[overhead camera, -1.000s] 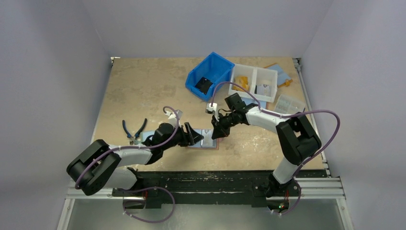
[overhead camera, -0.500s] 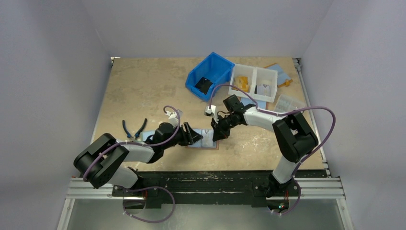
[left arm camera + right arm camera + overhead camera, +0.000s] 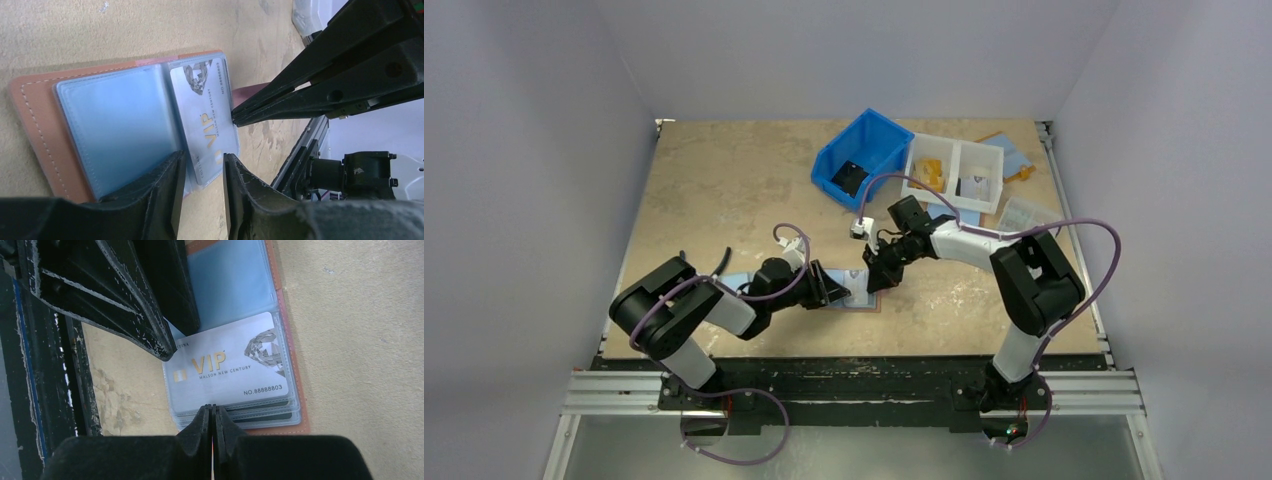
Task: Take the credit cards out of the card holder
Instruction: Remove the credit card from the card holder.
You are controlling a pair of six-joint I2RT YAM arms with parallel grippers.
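The card holder (image 3: 856,292) lay open and flat on the worktop (image 3: 724,190), near its front edge and between my two arms, with the leather down and the clear sleeves up. By my judgement the task had barely begun. The VIP card (image 3: 225,372) sat fully inside the top sleeve, darker card edges showed in the sleeves stacked under it, and I saw no loose card anywhere on the worktop. Every card was left to pull.

My left end effector (image 3: 202,160) stood narrow but not closed. Its two fingers (image 3: 170,195) straddled the short end of the VIP card and gripped nothing. My right end effector (image 3: 212,410) was pinched fully closed and empty, its tips at the long edge of the sleeve stack. I took it to be pinning the holder down, though I could not tell for sure that it touched.

Farther back stood a blue bin (image 3: 864,157) and a white divided tray (image 3: 954,172), both well apart from the work. The real obstruction was my own crowding, with both sets of fingers over one small card. The sleeve's hold on the card was likely to drag the holder along.
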